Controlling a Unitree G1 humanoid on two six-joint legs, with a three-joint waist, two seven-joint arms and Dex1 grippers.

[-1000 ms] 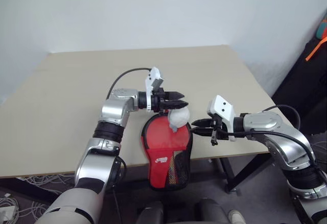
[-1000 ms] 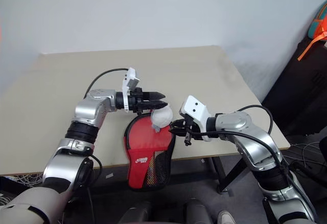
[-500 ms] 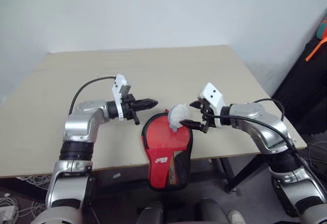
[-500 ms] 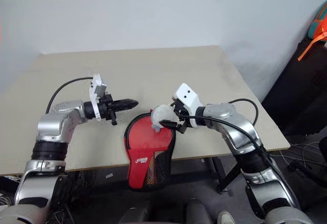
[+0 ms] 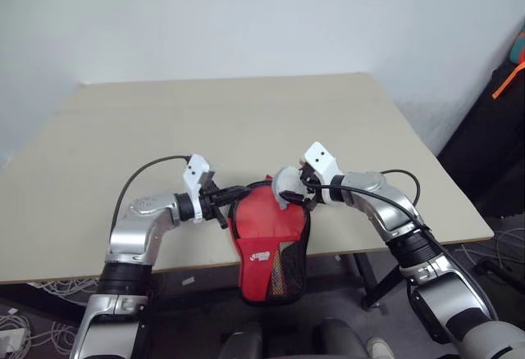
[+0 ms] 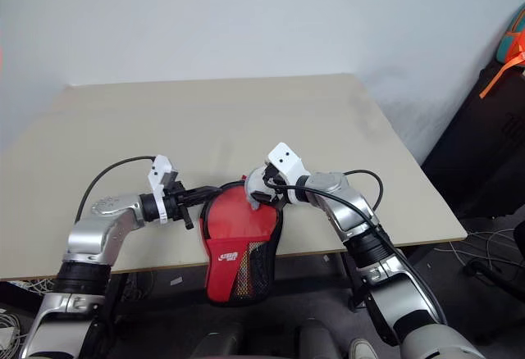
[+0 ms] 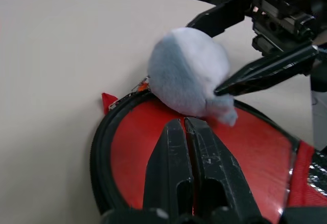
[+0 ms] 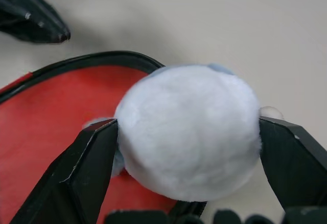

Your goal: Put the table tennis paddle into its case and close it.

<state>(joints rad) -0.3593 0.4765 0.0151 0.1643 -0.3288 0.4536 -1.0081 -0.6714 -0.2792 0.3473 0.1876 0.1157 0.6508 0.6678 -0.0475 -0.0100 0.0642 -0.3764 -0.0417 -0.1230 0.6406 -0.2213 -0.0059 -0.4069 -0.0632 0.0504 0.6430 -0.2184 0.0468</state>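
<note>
The red case (image 5: 267, 228) lies at the table's (image 5: 246, 105) front edge. Its lower part, with the white logo and dark mesh panel, hangs over that edge. A white fluffy pompom (image 8: 189, 132) sits at the case's upper rim. My right gripper (image 5: 297, 188) is closing on the pompom, with one black finger (image 8: 87, 168) against each side. My left gripper (image 7: 184, 127) is shut with nothing between its fingers. Its tips rest over the case's upper left rim, just short of the pompom (image 7: 186, 73). The table tennis paddle is hidden.
The table top behind the case stretches back to a pale wall. Its right edge (image 5: 443, 170) is close to my right arm. Dark gear with an orange strap (image 5: 507, 76) stands beyond that edge. Cables (image 5: 33, 302) lie on the floor at the lower left.
My left gripper drew away from the pompom, moved left and down to the case's rim, and shut. My right gripper came in from the right, opened wide and took the pompom between its fingers.
</note>
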